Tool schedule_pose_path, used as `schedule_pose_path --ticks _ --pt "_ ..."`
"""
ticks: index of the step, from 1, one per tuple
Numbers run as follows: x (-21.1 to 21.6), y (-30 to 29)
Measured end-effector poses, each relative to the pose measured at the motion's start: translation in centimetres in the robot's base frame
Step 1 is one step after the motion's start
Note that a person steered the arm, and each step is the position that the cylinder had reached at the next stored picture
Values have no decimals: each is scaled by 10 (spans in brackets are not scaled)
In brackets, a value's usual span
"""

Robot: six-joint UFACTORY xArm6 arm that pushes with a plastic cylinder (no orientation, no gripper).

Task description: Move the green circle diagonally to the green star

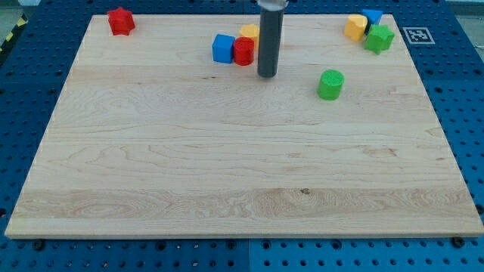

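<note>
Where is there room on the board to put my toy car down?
Everything below the green circle and my tip, down to the view's bottom edge, is bare wood. So is the stretch between the red star and the blue cube. It is crowded by the red cylinder and around the green star.

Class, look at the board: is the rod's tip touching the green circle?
Apart. The camera view shows bare wood between my tip and the green circle, which sits toward the view's right of it.
</note>
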State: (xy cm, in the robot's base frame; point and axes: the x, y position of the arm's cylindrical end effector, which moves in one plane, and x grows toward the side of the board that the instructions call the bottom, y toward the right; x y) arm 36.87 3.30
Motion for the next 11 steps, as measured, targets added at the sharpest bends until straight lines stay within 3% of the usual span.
schedule_pose_path --ticks 3,5,6,11 --pt "17 105" --pt "56 132" --pt "56 153" --pt "39 125"
